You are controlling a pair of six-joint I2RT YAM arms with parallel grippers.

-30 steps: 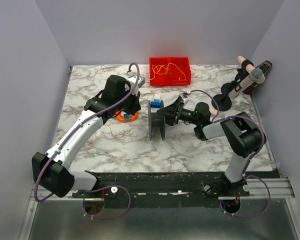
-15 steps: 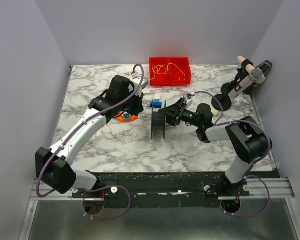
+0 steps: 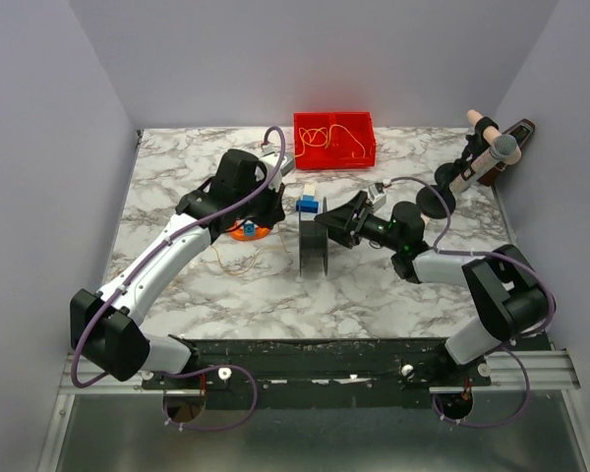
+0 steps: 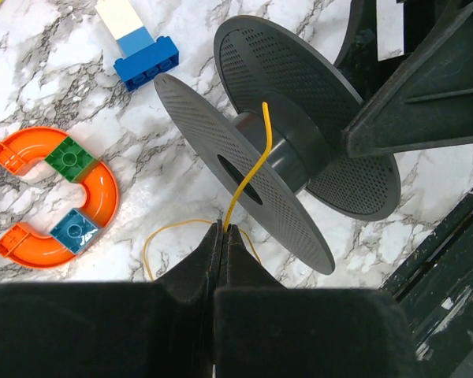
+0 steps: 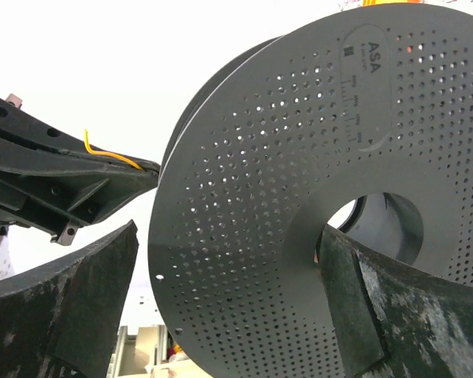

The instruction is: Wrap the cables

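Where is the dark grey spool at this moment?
In the top view the dark grey spool stands on edge near the middle of the table, the right gripper open beside it, with the blue and white block just behind it.

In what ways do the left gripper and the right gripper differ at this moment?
The left gripper has its jaws closed together; the right gripper has them wide apart. The left gripper pinches the thin yellow cable; the right gripper holds nothing, open at the grey spool's side. Both work on that spool, to whose hub the cable runs.
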